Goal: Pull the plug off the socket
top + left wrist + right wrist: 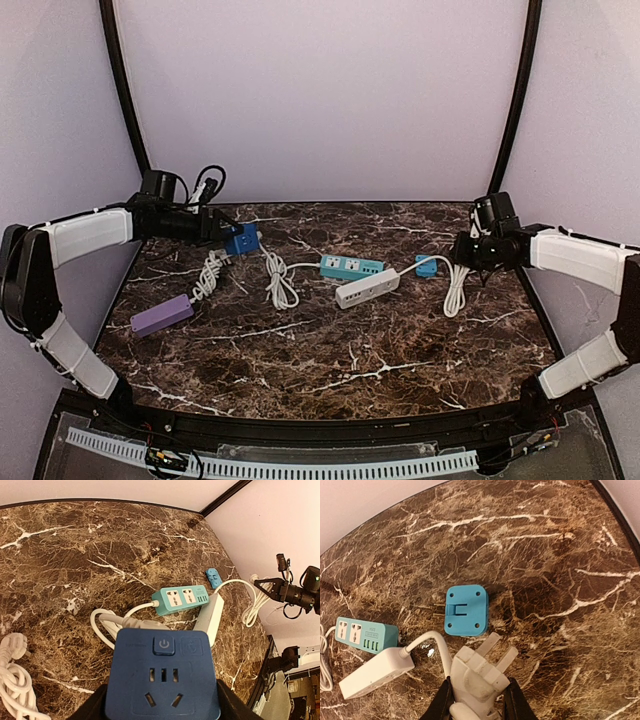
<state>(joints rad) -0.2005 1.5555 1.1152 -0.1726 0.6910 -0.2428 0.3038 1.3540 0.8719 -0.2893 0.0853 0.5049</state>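
Progress seems small to us: the left gripper (229,237) clamps the bright blue plastic cube socket (162,675) at rear left, its white plug (142,623) apparently still inserted; the right gripper (477,707) grasps another white three-pin plug (480,672)

A dark blue plastic cube socket (162,680) fills the foreground, clamped between the black fingers (92,711) of the left hand (162,707). Its face shows a power button and pin holes. A white plug (140,623) with a looping cable meets its far edge. Beyond, on the brown marble counter (75,545), a teal power strip (181,599) touches a white power strip (210,617). A small light blue square adapter (214,577) lies farther back. A coiled white cable (12,675) lies at the left.
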